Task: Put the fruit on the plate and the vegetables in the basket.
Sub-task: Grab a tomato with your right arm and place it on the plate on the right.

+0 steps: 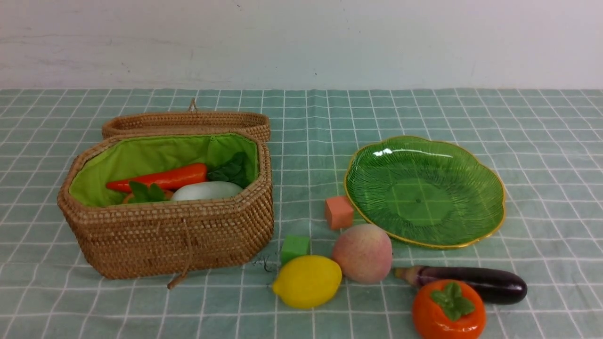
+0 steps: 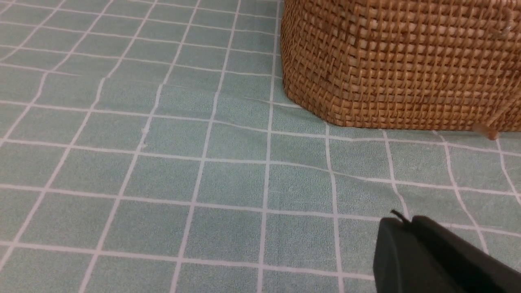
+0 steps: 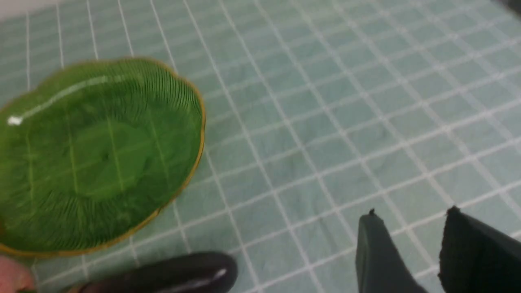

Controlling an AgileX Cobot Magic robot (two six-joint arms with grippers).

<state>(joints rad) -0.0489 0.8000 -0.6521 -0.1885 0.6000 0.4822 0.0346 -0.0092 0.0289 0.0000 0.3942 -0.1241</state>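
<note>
Wicker basket [image 1: 179, 235]: 1, two vegetables counted inside — carrot [image 1: 165, 179], radish [image 1: 207, 190] | eggplant [image 1: 476, 282]: 1, laid on cloth [image 1: 94, 306] beside persimmon [image 1: 448, 310] | fruit: 3, lemon [image 1: 307, 281] and peach [image 1: 362, 253] found before plate [image 1: 424, 193] | left gripper [image 2: 405, 223] jaws together | right gripper [image 3: 412, 212] jaws apart

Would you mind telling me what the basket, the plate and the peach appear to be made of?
The basket: woven wicker or rattan, matte brown, with visible weave. The plate: probably translucent green glass, glossy, with highlights and the tablecloth's grid showing through. The peach: matte, fuzzy-looking skin, perhaps a flocked toy.
</note>
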